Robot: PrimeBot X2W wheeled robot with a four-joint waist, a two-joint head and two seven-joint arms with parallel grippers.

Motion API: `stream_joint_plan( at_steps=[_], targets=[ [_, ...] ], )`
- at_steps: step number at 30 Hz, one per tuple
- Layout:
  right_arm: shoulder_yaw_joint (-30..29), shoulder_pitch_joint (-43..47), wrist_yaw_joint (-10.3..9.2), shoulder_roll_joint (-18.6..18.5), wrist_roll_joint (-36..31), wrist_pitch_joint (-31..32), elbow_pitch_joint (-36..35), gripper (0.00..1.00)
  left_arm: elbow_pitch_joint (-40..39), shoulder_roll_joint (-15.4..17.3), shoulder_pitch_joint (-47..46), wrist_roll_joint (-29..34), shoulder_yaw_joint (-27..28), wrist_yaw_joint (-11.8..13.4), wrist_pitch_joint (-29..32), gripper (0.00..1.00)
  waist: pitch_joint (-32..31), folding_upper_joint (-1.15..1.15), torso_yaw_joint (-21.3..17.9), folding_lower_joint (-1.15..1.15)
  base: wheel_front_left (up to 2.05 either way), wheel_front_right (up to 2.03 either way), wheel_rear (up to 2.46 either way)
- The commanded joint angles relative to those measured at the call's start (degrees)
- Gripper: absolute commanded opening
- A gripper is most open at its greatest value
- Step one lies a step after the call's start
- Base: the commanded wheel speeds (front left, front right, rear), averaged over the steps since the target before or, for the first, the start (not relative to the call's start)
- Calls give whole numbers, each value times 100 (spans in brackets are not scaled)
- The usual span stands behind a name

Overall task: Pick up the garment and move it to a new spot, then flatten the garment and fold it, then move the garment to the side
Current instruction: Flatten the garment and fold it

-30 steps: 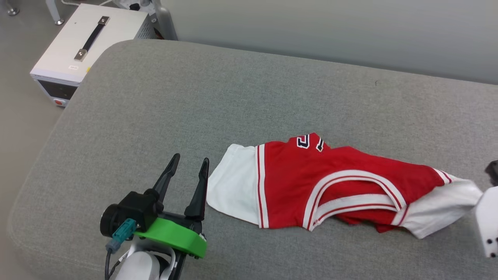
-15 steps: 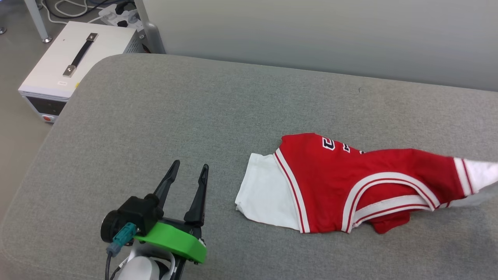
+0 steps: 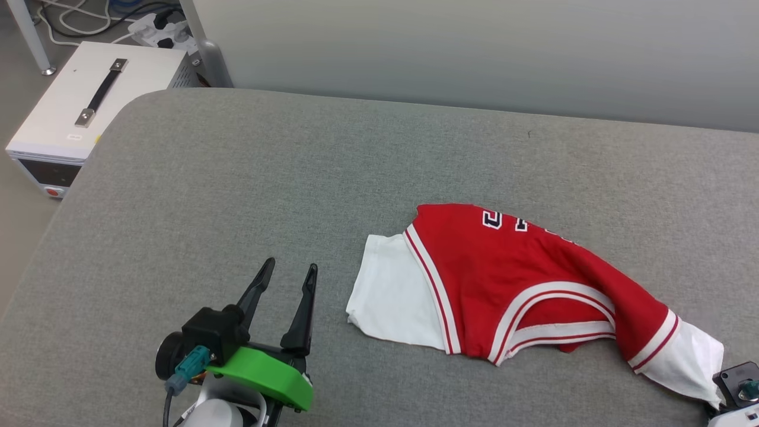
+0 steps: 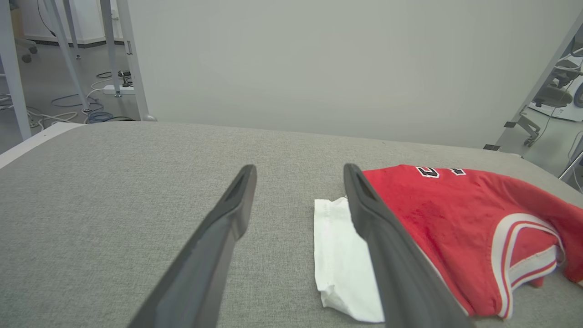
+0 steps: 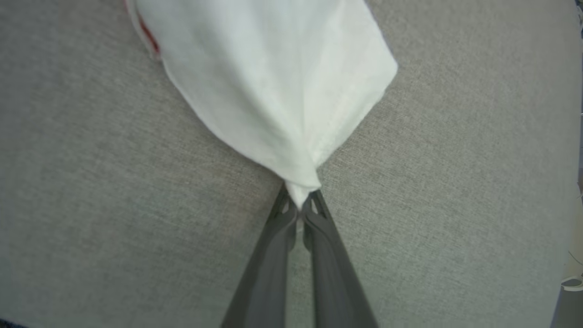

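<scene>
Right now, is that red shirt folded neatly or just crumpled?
Crumpled, not folded. The garment lies bunched on the grey cushion, its numbers half hidden, one white sleeve pinched and stretched by the right fingers.

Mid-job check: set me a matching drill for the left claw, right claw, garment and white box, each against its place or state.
Things:
1. left claw
2. right claw
3. garment
4. white box

Places or states:
a. on the floor beyond the cushion's far left corner
b. shut on a white sleeve
c. open, holding nothing
d. rumpled on the grey cushion

Pairs: 1-c, 2-b, 3-d, 4-a
</scene>
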Motion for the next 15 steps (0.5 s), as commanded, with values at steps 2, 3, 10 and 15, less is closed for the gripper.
stream_joint_plan(
  at_steps=[2, 3, 10, 15],
  targets=[
    [80, -96, -10, -34, 188, 82, 236, 0, 60, 40, -77, -59, -11, -17, -33, 100, 9, 0, -46, 0, 0, 0, 0],
    [91, -112, -10, -33, 252, 93, 258, 11, 71, 41, -79, -64, -11, -17, -33, 100, 3, 0, -56, 0, 0, 0, 0],
    [-91, -126, -10, 22, 893, 300, -161, 100, 138, 49, -28, -103, 15, -17, -33, 100, -104, 0, -133, 0, 0, 0, 0],
    [-179, -19, -10, -91, 1614, 988, -1243, 100, 146, 37, 7, -112, 25, -18, -33, 100, -173, 0, -173, 0, 0, 0, 0]
  ],
)
